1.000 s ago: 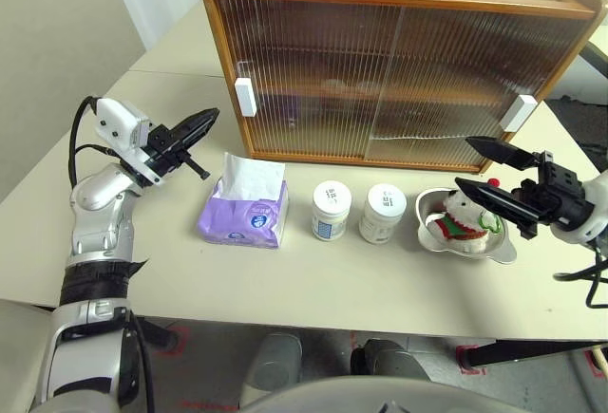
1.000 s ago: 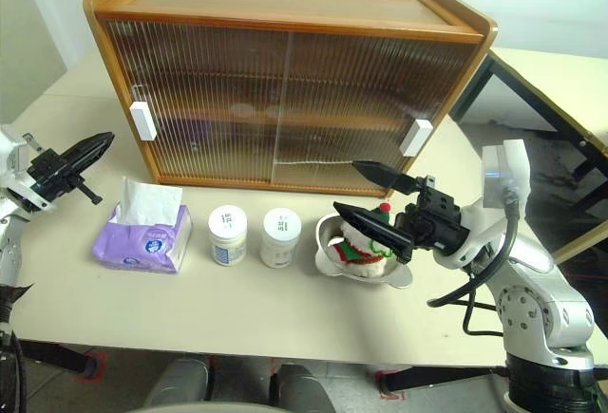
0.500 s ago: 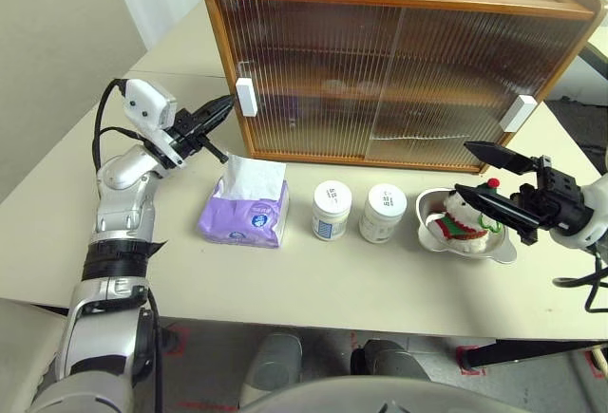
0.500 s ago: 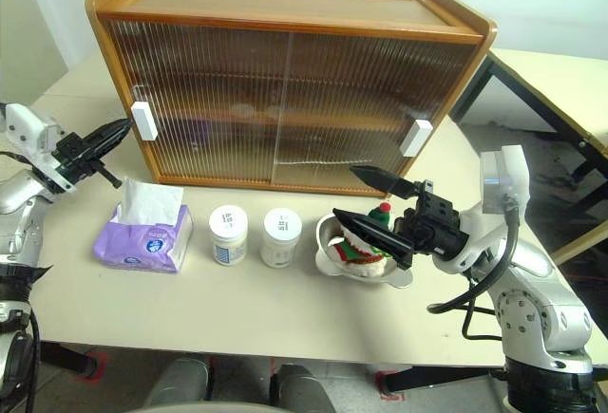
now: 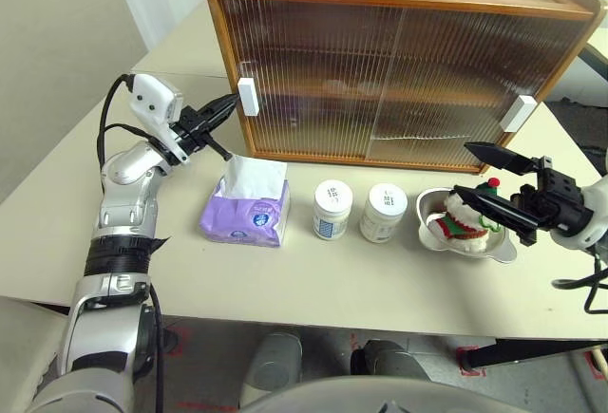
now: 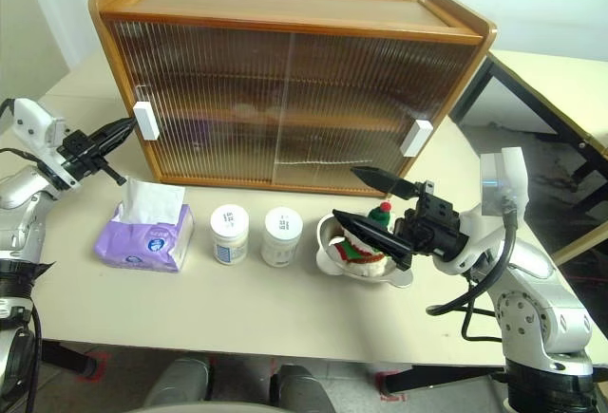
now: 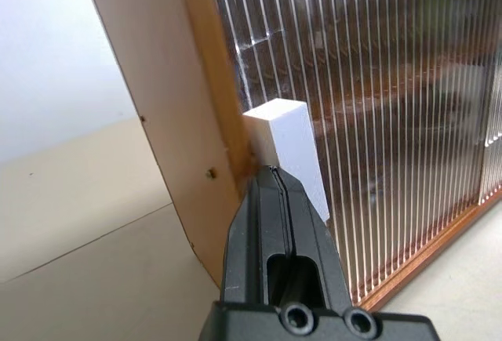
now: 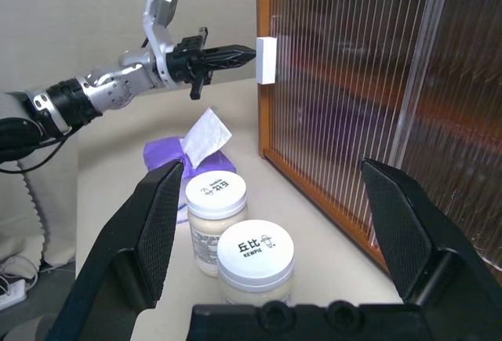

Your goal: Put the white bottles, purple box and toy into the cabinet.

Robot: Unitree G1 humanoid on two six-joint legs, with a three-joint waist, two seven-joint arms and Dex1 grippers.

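In the left eye view nothing is stowed yet: the cabinet (image 5: 399, 62) stands with both ribbed doors shut, and on the surface (image 5: 285, 280) in front of it lie the purple box (image 5: 245, 212), the two white bottles (image 5: 332, 209) side by side, and the toy (image 5: 464, 218) sitting in a metal bowl (image 5: 503, 247). The left hand (image 5: 228, 104), fingers pressed together, has its tip at the white handle (image 5: 247, 96) of the left door, which I judge to be the opening step. The right eye view shows the right hand (image 6: 375, 204) spread wide and empty, its lower finger passing across the toy. The left wrist view puts the closed fingertips right at the handle's edge, beside the wooden frame; contact I cannot confirm. The right wrist view frames the bottles between wide-open fingers. All four things remain to be placed.
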